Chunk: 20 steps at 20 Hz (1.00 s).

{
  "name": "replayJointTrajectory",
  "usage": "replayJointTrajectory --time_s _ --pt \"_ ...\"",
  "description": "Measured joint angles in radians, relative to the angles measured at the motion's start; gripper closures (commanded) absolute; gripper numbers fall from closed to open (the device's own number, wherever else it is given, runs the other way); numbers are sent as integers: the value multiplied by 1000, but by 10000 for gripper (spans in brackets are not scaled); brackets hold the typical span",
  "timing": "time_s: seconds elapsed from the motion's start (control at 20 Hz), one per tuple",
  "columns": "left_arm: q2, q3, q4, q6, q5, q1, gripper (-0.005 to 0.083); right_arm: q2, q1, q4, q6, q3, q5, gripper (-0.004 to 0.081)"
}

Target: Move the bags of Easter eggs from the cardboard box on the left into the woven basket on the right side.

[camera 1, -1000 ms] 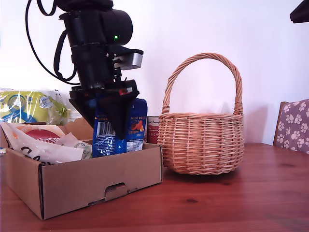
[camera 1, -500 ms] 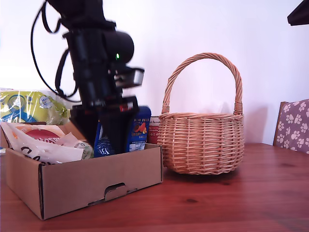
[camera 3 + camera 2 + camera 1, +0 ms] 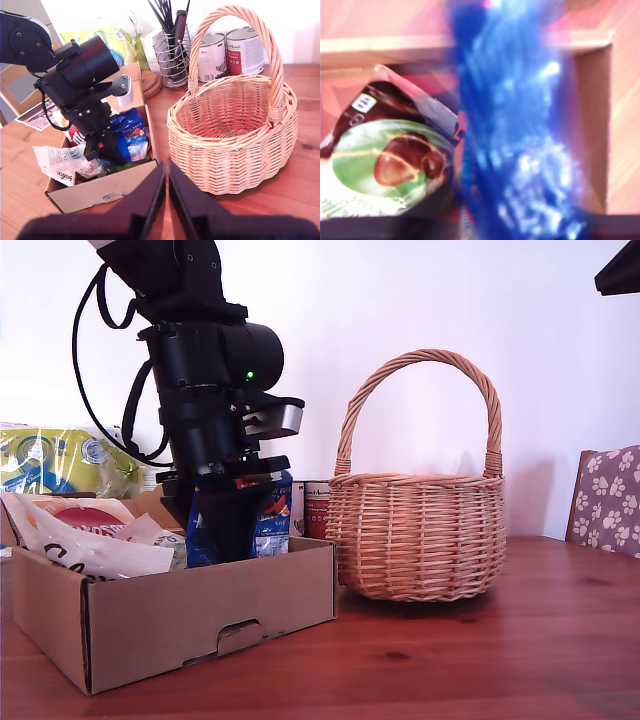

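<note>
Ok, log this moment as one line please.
first gripper: shut on blue bag, inside cardboard box | second gripper: shut, empty | woven basket: empty

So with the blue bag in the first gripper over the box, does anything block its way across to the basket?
Only the box's wall and the basket's own parts. My first gripper holds the dark blue bag down inside the cardboard box, whose wall it must clear. Then come the basket's rim and arched handle. The basket interior looks empty.
</note>
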<state>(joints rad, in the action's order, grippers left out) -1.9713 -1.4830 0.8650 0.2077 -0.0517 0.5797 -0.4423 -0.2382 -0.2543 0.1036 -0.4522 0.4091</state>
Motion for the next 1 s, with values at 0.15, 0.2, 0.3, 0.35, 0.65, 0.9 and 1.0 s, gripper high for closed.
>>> replayJointTrajectory --time_s 0.15,0.2,0.3,0.35,0.65,0.9,1.0 --pt "6 0 1 5 3 0 761 0 0 0 0 0 0 782" --pt "8 0 1 5 3 0 765 0 0 0 0 0 0 782" --pt "22 0 -3 5 4 0 796 0 0 0 0 0 0 782" --pt "39 1 -10 5 5 0 797 0 0 0 0 0 0 782" --pt "275 3 -68 4 3 -6 797 0 0 0 0 0 0 782" --pt "385 3 -228 -34 -124 -8 797 0 0 0 0 0 0 782" --pt "379 3 -339 -71 -190 7 797 0 0 0 0 0 0 782"
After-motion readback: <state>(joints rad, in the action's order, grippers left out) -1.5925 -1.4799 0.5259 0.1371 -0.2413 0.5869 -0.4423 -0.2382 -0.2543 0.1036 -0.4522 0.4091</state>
